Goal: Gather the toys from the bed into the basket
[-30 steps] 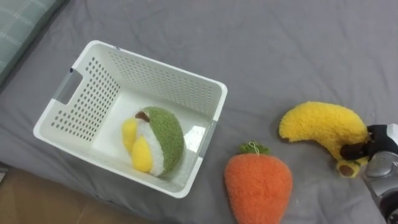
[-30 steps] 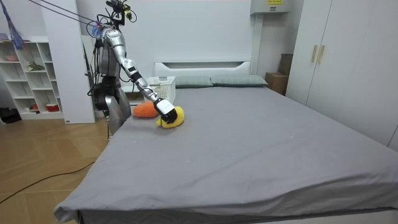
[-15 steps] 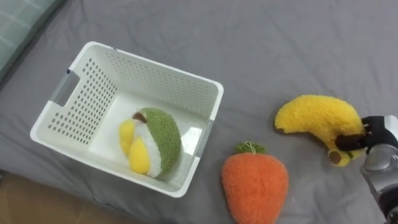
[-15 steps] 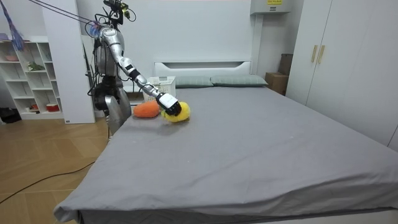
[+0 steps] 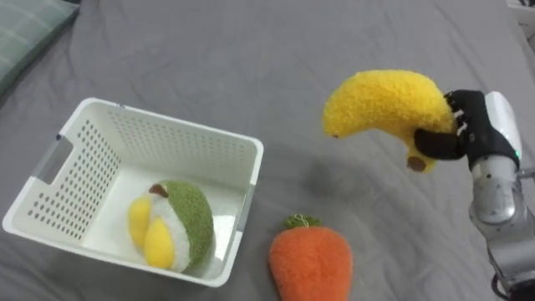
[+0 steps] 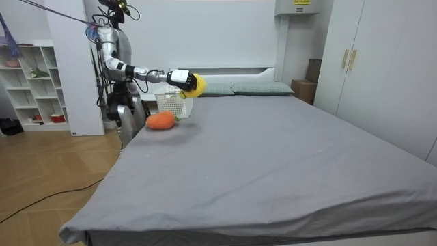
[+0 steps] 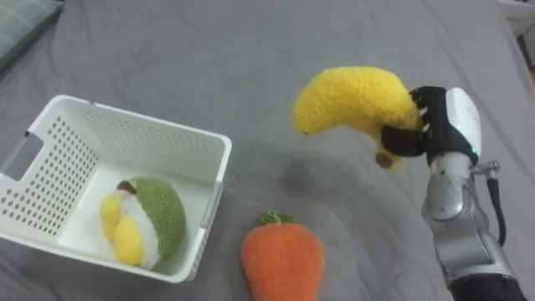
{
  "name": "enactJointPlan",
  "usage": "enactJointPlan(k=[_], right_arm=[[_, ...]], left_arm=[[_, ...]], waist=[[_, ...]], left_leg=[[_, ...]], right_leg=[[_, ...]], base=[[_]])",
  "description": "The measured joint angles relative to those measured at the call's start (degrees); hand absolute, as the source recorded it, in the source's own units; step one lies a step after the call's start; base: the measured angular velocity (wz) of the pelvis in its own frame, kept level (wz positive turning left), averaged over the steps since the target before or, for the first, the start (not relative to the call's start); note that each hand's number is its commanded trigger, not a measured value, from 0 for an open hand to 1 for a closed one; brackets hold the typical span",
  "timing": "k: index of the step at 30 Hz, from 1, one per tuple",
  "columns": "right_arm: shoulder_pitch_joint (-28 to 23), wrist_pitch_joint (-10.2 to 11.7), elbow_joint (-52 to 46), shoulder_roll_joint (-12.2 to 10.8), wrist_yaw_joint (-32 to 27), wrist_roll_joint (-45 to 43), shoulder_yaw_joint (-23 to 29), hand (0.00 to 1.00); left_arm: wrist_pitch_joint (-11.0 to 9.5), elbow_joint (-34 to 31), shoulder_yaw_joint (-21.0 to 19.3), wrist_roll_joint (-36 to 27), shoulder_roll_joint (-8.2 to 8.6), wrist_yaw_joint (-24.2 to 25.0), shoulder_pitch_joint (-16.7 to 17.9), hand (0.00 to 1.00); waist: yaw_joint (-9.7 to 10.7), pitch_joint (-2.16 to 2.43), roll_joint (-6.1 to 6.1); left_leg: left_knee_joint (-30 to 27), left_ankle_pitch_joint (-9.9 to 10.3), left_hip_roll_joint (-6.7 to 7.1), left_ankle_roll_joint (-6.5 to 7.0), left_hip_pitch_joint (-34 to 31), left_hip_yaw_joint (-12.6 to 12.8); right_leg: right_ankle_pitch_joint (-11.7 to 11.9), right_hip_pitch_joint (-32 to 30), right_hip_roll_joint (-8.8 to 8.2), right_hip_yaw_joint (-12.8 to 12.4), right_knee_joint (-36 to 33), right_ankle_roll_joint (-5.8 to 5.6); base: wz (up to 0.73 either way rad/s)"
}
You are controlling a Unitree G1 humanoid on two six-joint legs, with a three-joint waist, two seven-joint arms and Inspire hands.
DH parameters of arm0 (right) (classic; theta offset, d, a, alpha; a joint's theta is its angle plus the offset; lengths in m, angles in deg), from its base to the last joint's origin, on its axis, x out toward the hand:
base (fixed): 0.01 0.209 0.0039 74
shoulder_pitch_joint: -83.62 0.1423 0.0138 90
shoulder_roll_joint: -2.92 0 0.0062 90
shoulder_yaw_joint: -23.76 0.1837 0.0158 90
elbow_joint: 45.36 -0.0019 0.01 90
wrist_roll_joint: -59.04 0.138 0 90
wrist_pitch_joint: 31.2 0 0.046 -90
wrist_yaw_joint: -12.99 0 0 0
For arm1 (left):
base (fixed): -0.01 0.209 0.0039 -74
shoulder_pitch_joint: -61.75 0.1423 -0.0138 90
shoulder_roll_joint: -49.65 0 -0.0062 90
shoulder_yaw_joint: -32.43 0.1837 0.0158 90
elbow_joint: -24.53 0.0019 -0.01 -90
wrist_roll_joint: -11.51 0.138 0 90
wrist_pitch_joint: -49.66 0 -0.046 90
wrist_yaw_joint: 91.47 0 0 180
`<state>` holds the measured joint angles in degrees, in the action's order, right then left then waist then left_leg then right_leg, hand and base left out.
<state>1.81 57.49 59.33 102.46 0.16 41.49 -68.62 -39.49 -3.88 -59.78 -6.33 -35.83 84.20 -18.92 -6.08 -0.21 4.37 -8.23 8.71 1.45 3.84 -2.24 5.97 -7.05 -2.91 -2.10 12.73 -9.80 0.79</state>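
My right hand [image 5: 472, 127] [image 7: 438, 122] is shut on a yellow plush banana [image 5: 383, 105] [image 7: 354, 102], held in the air above the grey bed, to the right of the basket. In the room view the banana [image 6: 193, 83] hangs at the end of my outstretched arm, above the bed's corner. A white perforated basket [image 5: 79, 165] [image 7: 50, 150] lies at the left and holds a green, white and yellow plush toy [image 5: 171, 235] [image 7: 145, 219]. An orange plush carrot [image 5: 311, 262] [image 7: 282, 259] with a green top lies on the sheet just right of the basket.
The grey bedsheet [image 5: 251, 58] stretches away in front and to the right. A greenish pillow [image 5: 25, 33] lies at the far left corner. I stand at the bed's side near its head, with a white shelf unit [image 6: 31, 82] behind me.
My right hand has lifted the banana off the sheet and carried it up and leftward toward the basket. The whole picture has shifted, so the camera moved too.
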Motion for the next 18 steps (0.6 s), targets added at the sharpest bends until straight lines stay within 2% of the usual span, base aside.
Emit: enactJointPlan(k=[2, 5, 8, 12, 14, 18], right_arm=[[-0.89, 0.01, -2.31, -0.04, 0.54, -1.45, -0.02, 1.0], [-0.91, -0.02, -3.93, -0.39, 1.42, -1.93, -0.02, 1.0], [-1.06, -0.09, -10.1, -0.96, 3.47, -1.98, -0.02, 1.0], [-1.41, -0.02, -18.56, -1.28, 5.27, -1.71, -0.07, 1.0], [-1.25, -0.03, -20.52, -2.18, 5.72, -1.73, -0.22, 1.0], [-0.63, -0.12, -23.11, -3.54, 8.13, -1.0, -1.04, 1.0]], left_arm=[[0.0, 0.0, -0.01, 0.01, 0.69, -0.01, 0.68, 0.0], [-0.01, 0.28, 0.0, -0.07, 1.62, -0.03, 0.69, 0.0], [-0.01, 0.35, 0.01, 0.67, 2.0, -0.02, 0.7, 0.0], [0.0, 0.23, -0.36, 2.69, 1.99, 0.4, 0.76, 0.0], [0.01, -0.06, -1.01, 2.98, 1.96, 0.51, 0.57, 0.0], [0.01, -0.05, -0.95, 4.0, 1.91, 1.12, -0.55, 0.0]], waist=[[0.11, 0.27, -0.55], [0.47, 0.26, -0.88], [0.9, 0.28, -0.95], [0.87, 0.24, -0.81], [0.41, 0.39, -0.45], [-0.49, 0.12, 0.08]], left_leg=[[0.13, 0.0, 0.0, 0.01, 1.16, 0.1], [0.46, 0.0, 0.0, -0.01, 2.57, 0.12], [0.49, -0.02, 0.05, -0.05, 2.58, 0.12], [0.52, -0.05, 0.09, -0.1, 3.91, 0.07], [0.53, -0.02, 0.08, -0.12, 4.03, -0.01], [0.57, 0.07, 0.08, -0.07, 4.06, -0.36]], right_leg=[[0.0, 0.96, 0.0, -0.18, -0.02, 0.0], [-0.02, 2.32, 0.08, -0.55, -0.04, -0.01], [-0.08, 2.4, 0.15, -0.76, 0.19, -0.06], [-0.13, 3.95, 0.32, -0.9, 1.02, -0.15], [-0.15, 4.08, 0.32, -0.81, 1.0, -0.18], [-0.14, 4.2, 0.21, 0.07, 0.9, -0.18]], base=[[-0.05], [-0.01], [0.0], [0.02], [0.02], [0.04]])
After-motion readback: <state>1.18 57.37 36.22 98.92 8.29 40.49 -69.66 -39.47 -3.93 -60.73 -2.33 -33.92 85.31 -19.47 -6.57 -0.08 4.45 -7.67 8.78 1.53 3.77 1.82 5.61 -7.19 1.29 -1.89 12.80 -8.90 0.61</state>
